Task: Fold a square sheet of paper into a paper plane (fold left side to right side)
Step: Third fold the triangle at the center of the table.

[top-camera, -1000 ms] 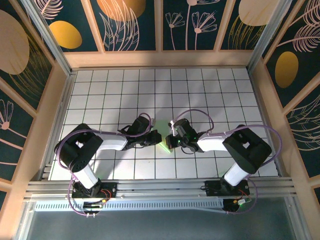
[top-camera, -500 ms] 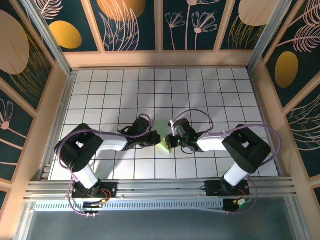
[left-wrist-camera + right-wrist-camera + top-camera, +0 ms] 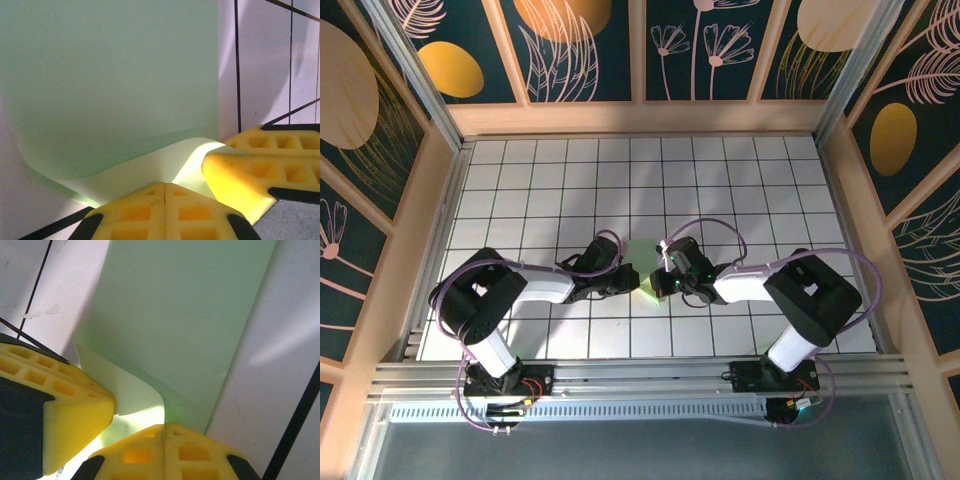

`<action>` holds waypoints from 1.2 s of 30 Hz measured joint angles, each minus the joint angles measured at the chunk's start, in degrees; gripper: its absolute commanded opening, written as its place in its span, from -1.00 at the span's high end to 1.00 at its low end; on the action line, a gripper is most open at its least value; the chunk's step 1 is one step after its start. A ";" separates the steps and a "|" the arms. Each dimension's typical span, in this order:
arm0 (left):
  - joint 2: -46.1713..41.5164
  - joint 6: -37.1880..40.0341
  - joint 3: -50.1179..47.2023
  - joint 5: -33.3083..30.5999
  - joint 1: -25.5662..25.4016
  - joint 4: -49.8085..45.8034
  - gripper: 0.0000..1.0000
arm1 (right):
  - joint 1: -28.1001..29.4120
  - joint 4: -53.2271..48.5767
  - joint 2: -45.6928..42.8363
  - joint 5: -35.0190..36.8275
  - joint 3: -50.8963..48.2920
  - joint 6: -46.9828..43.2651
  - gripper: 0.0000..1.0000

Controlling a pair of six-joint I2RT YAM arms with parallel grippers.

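The square sheet of paper (image 3: 642,258) is pale green and lies on the white grid tiles between the two arms, with its near edge curled up off the table. In the left wrist view the sheet (image 3: 110,85) has a lifted flap that rises just beyond my left gripper (image 3: 164,186). That gripper is shut, with nothing visible in the seam between its yellow fingers. My right gripper (image 3: 164,427) is also shut, and its tips rest at the sheet's (image 3: 190,315) curled near corner. From above, the left gripper (image 3: 636,282) and right gripper (image 3: 659,286) nearly touch tip to tip.
The white grid table (image 3: 560,180) is walled by a wooden frame (image 3: 640,118) at the back and sides. An aluminium rail (image 3: 640,375) carries both arm bases along the near edge. Purple cables loop over each arm.
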 measured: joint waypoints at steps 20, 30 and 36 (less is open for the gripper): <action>0.28 -0.72 -0.04 -0.90 -0.07 0.26 1.00 | -0.28 -8.15 -0.24 0.15 4.28 -0.24 0.53; 0.39 -0.90 -0.04 -0.90 -0.04 0.48 1.00 | -3.93 -16.37 -9.31 0.61 4.59 -0.17 0.40; 0.39 -0.92 -0.04 -0.92 -0.04 0.48 1.00 | -4.17 -17.90 -12.02 -7.52 4.55 1.33 0.92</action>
